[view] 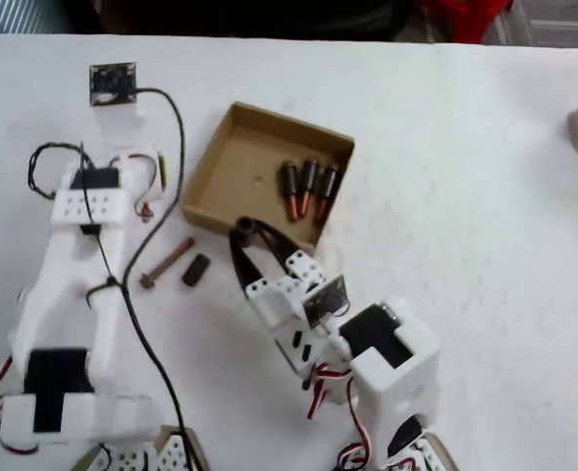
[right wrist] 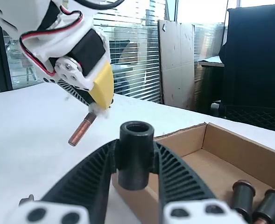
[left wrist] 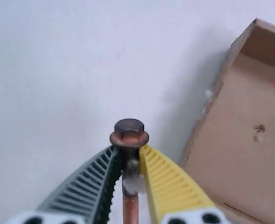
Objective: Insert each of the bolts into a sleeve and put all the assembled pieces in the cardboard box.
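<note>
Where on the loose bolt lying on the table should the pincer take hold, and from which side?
Probably mid-shank on the loose bolt, from straight above, closing across its length. It lies flat, head away from the cardboard box; the loose sleeve lies close beside it, so stay clear of that.

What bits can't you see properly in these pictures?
- Left wrist view: the end of the bolt, cut off by the bottom edge; the left end effector covers its middle.
- Right wrist view: the assembled pieces in the cardboard box, cut off by the bottom edge.
- Right wrist view: the inside of the sleeve, too dark to see.
</note>
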`<act>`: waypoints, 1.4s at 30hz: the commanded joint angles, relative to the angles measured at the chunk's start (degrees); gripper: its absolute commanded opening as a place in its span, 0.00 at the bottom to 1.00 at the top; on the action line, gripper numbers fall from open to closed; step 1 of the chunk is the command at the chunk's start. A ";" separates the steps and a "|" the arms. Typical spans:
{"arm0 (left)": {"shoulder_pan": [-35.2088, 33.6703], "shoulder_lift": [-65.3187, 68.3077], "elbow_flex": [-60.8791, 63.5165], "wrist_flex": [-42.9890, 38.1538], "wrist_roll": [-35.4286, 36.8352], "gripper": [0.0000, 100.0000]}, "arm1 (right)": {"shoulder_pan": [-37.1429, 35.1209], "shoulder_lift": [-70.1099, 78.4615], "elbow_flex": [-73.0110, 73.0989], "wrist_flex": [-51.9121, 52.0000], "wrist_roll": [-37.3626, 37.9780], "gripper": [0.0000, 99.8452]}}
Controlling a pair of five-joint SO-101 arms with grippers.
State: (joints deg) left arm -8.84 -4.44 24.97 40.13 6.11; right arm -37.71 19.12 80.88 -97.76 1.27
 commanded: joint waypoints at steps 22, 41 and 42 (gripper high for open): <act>12.26 -43.91 40.00 -38.95 -0.09 0.02 | 0.22 -0.13 0.00 -0.13 -0.53 0.02; 23.60 -64.40 50.99 -42.99 0.00 0.02 | 0.22 -0.13 -0.09 1.10 -0.62 0.02; 25.10 -66.15 50.99 -40.97 0.00 0.02 | 0.22 -0.13 -0.18 1.98 -0.62 0.02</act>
State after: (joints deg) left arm 11.47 -64.13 77.19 -5.93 6.11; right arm -37.71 19.12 80.88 -97.23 1.27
